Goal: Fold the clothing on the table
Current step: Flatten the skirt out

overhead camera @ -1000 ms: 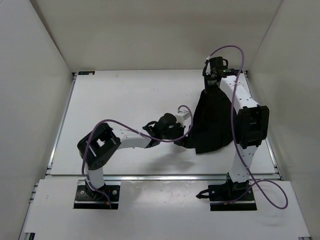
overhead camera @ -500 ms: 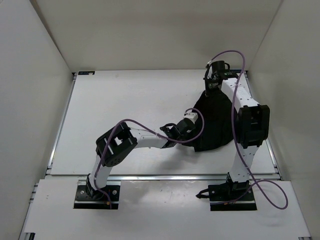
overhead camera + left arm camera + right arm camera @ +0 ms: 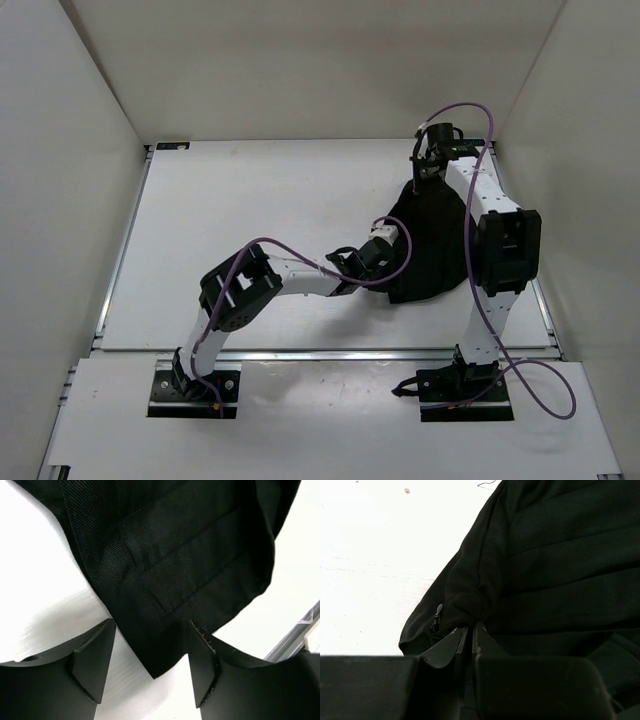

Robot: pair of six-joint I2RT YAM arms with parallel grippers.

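Two grips nearly set: your left gripper [image 3: 151,625] has slid in, spread jaws narrowing around the near corner of the clothing [image 3: 425,250] on the right side of the table [image 3: 250,200], while your right gripper [image 3: 425,172] stays pinched on its far end.

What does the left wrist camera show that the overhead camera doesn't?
Only the left wrist view shows the pleat ridges of the clothing and its pointed corner lying between the open fingers of the left gripper. Only the overhead view shows the right gripper at the garment's far end and the purple cables. Both show the black clothing on the white table.
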